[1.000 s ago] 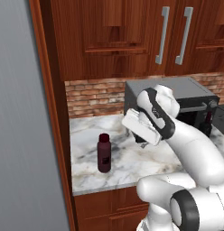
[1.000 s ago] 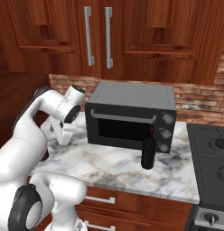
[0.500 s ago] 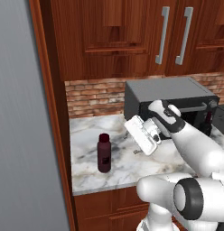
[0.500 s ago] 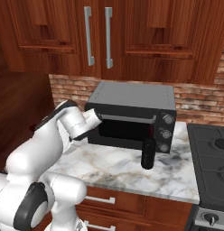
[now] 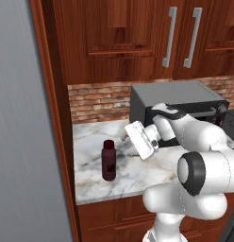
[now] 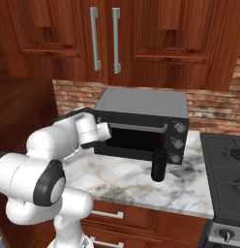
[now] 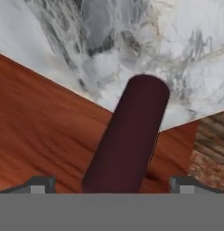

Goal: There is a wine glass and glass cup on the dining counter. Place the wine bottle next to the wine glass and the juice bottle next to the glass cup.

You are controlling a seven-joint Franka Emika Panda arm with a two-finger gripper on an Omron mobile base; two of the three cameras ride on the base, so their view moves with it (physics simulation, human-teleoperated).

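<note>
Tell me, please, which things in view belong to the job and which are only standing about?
Belong to the job:
juice bottle
wine bottle

Only standing about:
toaster oven
stove
wall cabinets
marble counter the bottles stand on

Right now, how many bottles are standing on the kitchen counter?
2. The juice bottle stands near the counter's left front edge; the wine bottle stands before the toaster oven's knobs. Others may be hidden.
</note>
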